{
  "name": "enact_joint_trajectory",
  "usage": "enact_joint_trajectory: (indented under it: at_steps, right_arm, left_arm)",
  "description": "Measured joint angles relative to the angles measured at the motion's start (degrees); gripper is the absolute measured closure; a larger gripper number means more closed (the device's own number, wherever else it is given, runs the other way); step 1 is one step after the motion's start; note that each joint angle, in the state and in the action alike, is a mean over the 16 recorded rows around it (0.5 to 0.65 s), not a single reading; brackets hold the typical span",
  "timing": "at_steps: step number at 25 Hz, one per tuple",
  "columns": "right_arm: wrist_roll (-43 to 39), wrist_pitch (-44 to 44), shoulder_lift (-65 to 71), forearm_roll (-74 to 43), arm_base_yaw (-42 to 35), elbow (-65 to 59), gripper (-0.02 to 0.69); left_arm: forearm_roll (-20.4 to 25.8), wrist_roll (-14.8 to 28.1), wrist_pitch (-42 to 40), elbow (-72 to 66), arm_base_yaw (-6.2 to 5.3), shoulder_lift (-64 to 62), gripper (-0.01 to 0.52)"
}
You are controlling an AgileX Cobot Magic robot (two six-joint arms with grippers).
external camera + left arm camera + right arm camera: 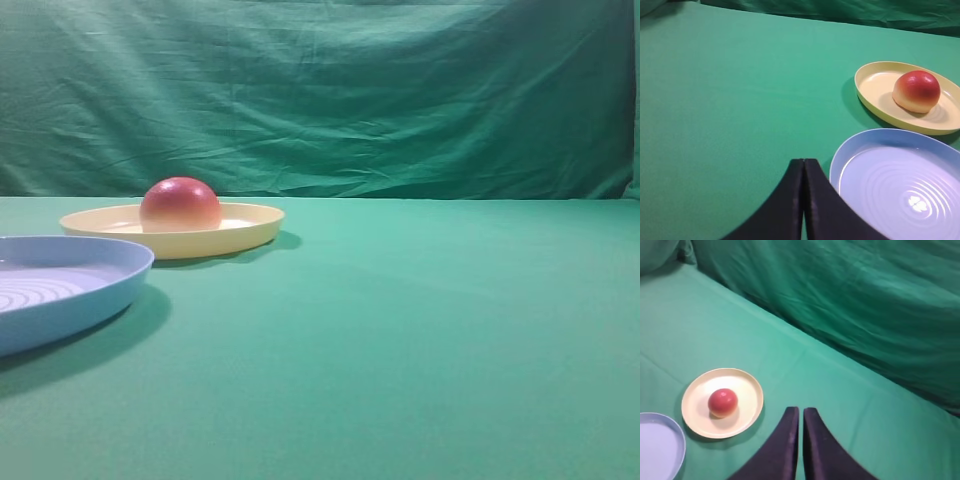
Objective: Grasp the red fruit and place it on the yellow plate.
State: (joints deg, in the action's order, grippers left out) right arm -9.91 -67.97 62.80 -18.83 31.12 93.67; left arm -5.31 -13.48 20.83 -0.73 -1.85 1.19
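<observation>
- The red fruit (pixel 180 204) sat flat side down on the yellow plate (pixel 250 228), far left on the table (pixel 420 330).
- Both my left fingers (pixel 803 172) and right fingers (pixel 800 420) were pressed together, empty, well away from it.
- I judged the placing done; nothing seemed left.

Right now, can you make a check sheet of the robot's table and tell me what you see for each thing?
Surface: green cloth table, smooth, no spills.
Job's things: red fruit sits flat side down on the yellow plate, inside the rim.
Clutter: one light-blue plate with ridged rings, empty, beside the yellow plate and apart from it.
Grippers: left gripper shut, holding nothing, near the blue plate; right gripper shut, holding nothing, raised above the table.
Cables: nothing seen.
Surroundings: wrinkled green backdrop behind the table.
</observation>
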Motion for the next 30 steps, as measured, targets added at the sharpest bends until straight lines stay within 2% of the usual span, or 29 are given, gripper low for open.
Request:
enact_joint_trajectory:
  at_steps: [15, 30]
  right_arm:
    - [-0.9, 20.8, -28.4, 4.1, -18.8, -37.1, 0.665]
    - [-1.0, 43.6, -56.3, 4.5, -29.7, -75.5, 0.665]
  left_arm:
    - [0.0, 0.0, 0.0, 0.0, 0.00, 0.0, 0.514]
    - [0.0, 0.0, 0.0, 0.0, 0.00, 0.0, 0.514]
